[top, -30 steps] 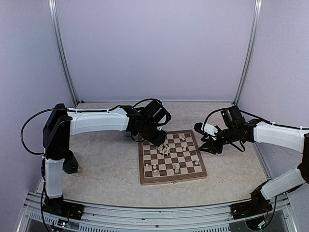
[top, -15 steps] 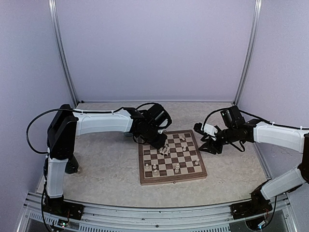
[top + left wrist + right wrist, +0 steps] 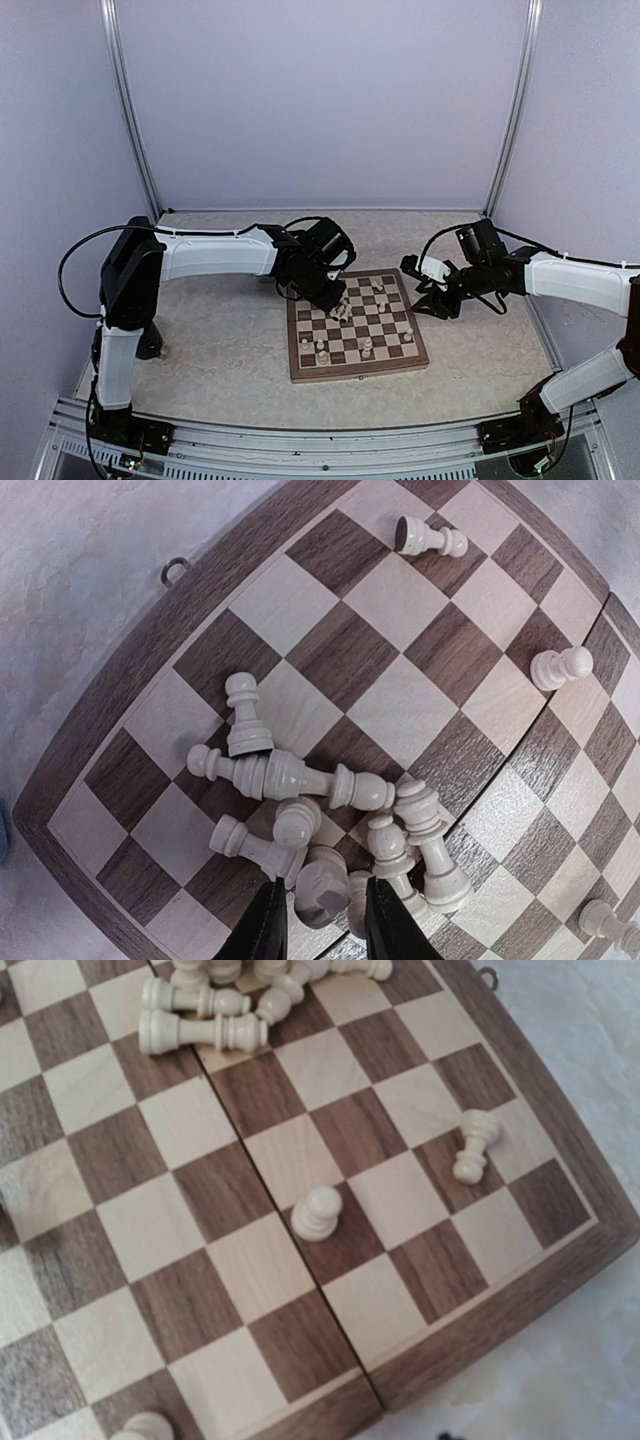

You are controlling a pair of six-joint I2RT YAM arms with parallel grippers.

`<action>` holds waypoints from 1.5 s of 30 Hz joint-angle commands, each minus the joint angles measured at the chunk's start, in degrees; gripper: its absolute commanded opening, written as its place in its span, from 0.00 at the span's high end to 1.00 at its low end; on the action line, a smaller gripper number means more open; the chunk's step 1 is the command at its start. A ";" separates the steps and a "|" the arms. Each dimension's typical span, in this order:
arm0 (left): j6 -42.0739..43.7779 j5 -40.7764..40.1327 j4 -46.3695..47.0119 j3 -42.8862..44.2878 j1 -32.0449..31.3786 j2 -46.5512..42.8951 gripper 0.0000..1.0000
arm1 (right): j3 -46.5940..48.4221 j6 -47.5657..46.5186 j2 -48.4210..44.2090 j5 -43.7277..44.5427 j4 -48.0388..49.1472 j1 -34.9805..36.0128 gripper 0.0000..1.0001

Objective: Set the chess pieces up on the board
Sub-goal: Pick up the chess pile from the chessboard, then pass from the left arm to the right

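Speckled table (image 3: 215,345) with the board (image 3: 356,374) lying flat in the middle, between the two arms. Left gripper (image 3: 324,928) sits low over the board's far-left part, jaws narrow, straddling one piece (image 3: 322,892) at the edge of a heap of chess pieces (image 3: 330,785), can't tell if it's actually pinched. Right gripper (image 3: 420,288) hangs just off the board's right edge, jaws wide, nothing in them. Other pieces are scattered over the squares, e.g. an upright pawn (image 3: 316,1212) and a tipped one (image 3: 472,1148) near the right rim.
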 commanded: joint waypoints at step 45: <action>-13.75 1.57 2.97 0.36 2.75 -10.23 1.00 | 14.54 7.21 7.63 5.67 8.12 11.53 0.46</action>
